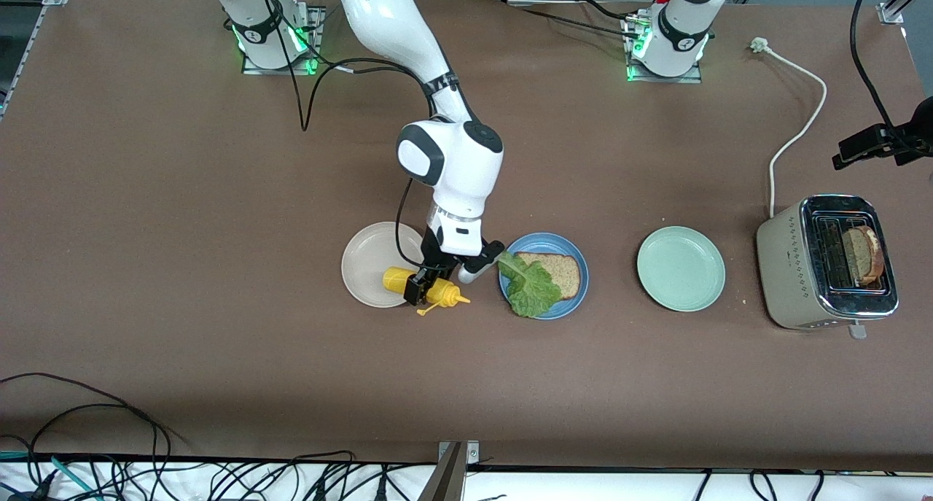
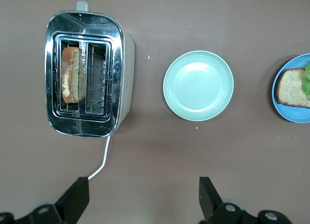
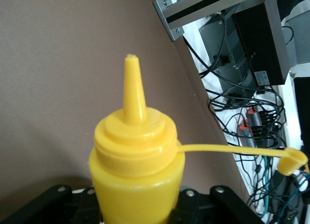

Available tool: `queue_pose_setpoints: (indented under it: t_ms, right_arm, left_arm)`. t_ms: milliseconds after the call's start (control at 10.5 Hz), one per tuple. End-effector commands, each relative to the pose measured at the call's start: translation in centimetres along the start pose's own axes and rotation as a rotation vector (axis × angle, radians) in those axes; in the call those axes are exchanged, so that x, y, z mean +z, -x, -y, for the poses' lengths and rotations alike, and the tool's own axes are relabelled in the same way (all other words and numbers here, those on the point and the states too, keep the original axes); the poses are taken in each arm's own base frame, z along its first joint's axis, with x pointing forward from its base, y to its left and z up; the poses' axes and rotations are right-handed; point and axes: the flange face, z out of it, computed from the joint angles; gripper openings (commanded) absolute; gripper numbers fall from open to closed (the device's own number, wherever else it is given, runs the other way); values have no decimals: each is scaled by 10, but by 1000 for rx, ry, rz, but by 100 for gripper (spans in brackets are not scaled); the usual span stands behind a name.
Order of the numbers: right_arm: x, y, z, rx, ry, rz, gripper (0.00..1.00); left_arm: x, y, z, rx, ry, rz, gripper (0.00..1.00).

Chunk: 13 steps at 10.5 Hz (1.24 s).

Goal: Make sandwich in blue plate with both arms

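- Nearest the front camera among the table's things, a yellow plastic squeeze bottle (image 1: 426,288) with a pointed nozzle and its cap dangling on a strap lies tilted in the right gripper (image 1: 423,286), whose black fingers are closed against its sides, at the edge of a round off-white plate (image 1: 368,264).
- Just beside that gripper, toward the left arm's end of the table, sits the round medium-blue plate (image 1: 576,293).
- On the blue plate lies one square slice of brown wholemeal bread (image 1: 557,271), with a crinkly green lettuce leaf (image 1: 531,286) draped partly over it; no second slice covers the leaf.
- Farther toward the left arm's end stands a round pale mint-green plate (image 1: 681,268), then a shiny silver two-slot toaster (image 1: 787,275) with a brown bread slice (image 1: 864,254) upright in one slot.
- High over the bare brown table, near the toaster's white cord (image 2: 102,158), the left gripper (image 2: 143,197) waits with its fingers spread wide and holding nothing.
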Motion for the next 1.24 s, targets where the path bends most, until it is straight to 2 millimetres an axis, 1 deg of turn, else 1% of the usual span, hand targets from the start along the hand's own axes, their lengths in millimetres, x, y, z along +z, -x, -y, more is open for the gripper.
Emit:
queue_pose_setpoints:
  t_ms: [0,95,191,286,477,572,668,763,859,954,1049,1145]
  right_arm:
    - [2,-7,25,-85,127,13,16]
    - [0,-9,32,-103,147,-6,16]
    - [-3,-11,45,-123,153,-15,16]
    - [-10,-13,56,-99,154,-29,16]
    - [-27,-19,92,-87,152,-77,16]
    - [-31,-21,108,-114,157,-118,19]
    - [-28,-22,116,-117,161,-134,21]
    - [-25,-21,119,-120,161,-132,20]
    - [-23,-20,122,-127,166,-130,15]
    - [-23,-19,126,-142,176,-127,4]
    - [-22,-18,128,-161,193,-124,0]
    - [-18,-15,141,-206,218,-119,0]
  left_arm:
    - [-5,-1,1,-6,7,4,100]
    - [-6,-1,1,-6,7,3,100]
    - [-5,-1,1,-6,7,4,100]
    - [-5,-1,2,-7,8,5,100]
    - [-5,-1,1,-7,9,4,100]
    - [-5,-1,2,-7,8,5,100]
    - [-5,-1,2,-7,8,5,100]
    - [-5,-2,1,-7,9,4,100]
    - [-4,-2,1,-7,9,6,100]
    - [-4,-2,1,-7,9,8,100]
    - [-4,-2,1,-7,9,8,100]
    - [-4,-2,1,-7,9,6,100]
